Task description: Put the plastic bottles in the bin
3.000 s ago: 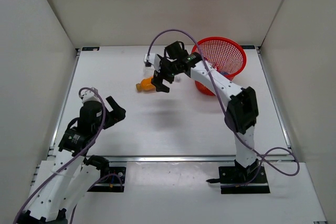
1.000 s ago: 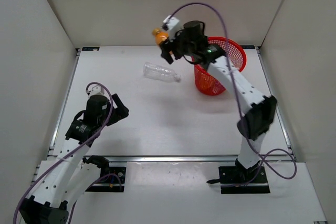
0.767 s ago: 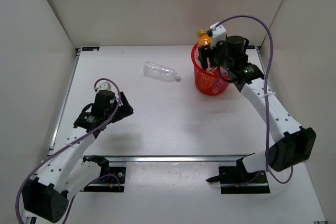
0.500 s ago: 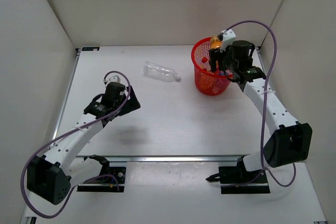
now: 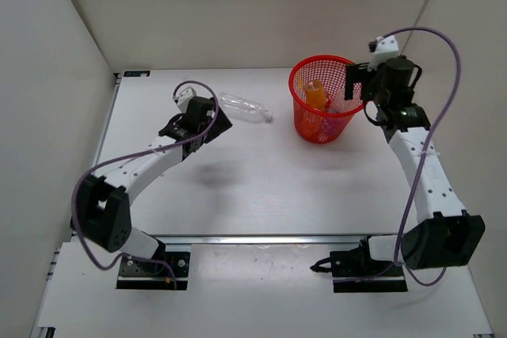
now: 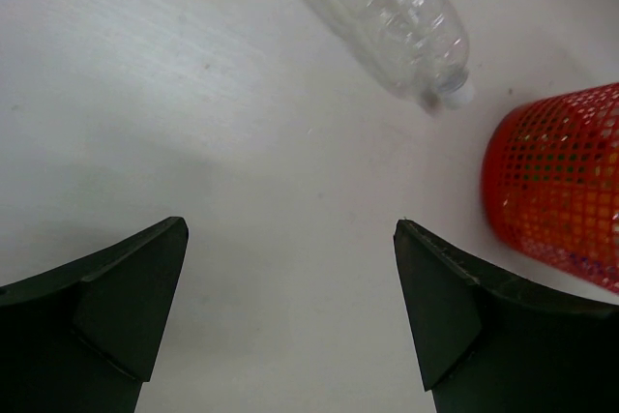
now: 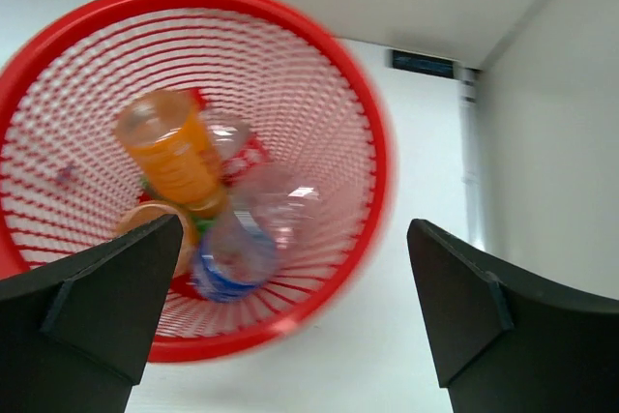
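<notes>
With my left gripper (image 6: pixel 290 239) spread wide just short of the clear bottle (image 6: pixel 387 16) lying near the red mesh basket (image 6: pixel 561 191), and my right gripper (image 7: pixel 295 229) gaping empty over the orange bottle (image 7: pixel 174 162) and others inside it, I fear that light round bottle could roll away if I close off-centre.

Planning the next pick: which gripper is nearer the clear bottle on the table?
Left. The left gripper is short of the clear bottle; the right gripper hangs by the bin.
</notes>
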Robot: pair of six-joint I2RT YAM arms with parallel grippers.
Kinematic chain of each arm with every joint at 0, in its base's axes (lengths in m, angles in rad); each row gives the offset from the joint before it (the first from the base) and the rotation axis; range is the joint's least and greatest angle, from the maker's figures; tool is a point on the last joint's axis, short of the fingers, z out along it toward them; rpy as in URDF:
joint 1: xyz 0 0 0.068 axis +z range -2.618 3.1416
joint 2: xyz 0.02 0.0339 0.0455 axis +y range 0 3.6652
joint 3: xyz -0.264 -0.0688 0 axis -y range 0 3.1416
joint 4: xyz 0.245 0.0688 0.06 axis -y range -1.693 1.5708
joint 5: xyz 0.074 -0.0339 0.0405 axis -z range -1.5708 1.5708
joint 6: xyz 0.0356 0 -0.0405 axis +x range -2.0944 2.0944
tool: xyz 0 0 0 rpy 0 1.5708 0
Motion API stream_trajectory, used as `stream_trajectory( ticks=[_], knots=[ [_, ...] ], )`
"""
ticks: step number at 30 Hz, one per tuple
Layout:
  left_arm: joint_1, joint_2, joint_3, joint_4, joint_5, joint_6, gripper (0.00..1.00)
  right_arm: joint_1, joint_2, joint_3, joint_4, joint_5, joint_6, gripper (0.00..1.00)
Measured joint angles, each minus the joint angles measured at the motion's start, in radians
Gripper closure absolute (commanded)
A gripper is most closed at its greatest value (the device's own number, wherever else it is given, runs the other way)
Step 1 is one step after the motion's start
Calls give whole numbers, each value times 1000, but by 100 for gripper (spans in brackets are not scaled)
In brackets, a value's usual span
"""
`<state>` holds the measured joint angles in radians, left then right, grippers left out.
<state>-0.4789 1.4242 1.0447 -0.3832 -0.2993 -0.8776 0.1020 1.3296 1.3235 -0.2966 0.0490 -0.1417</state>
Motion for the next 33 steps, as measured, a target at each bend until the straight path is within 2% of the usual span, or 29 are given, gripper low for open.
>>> stream_trajectory(
  ticks=[4, 7, 11, 15, 17, 24, 29, 33],
  knots=[
    [-16, 185, 130, 80, -16, -47, 1, -108, -117, -42, -21, 21, 7, 1],
    [-18, 359, 291, 95, -16, -80, 1, -186, -196, -96, -25, 40, 12, 1],
    [-18, 615, 596, 30, -22, -128, 1, -295, -282, -229, -24, 30, 46, 1],
    [-21, 783, 813, -63, -35, -161, 1, -368, -293, -282, -45, 43, 60, 1],
    [-20, 828, 863, -105, -34, -179, 1, -371, -297, -292, -55, 61, 60, 1],
    [-9, 873, 885, -194, -34, -219, 1, -387, -323, -304, -54, 89, 63, 0],
    [12, 968, 1011, -226, -30, -241, 3, -389, -327, -326, -57, 101, 63, 1],
    [33, 1101, 1177, -281, -8, -262, 8, -389, -339, -346, -67, 108, 62, 1]
  ],
)
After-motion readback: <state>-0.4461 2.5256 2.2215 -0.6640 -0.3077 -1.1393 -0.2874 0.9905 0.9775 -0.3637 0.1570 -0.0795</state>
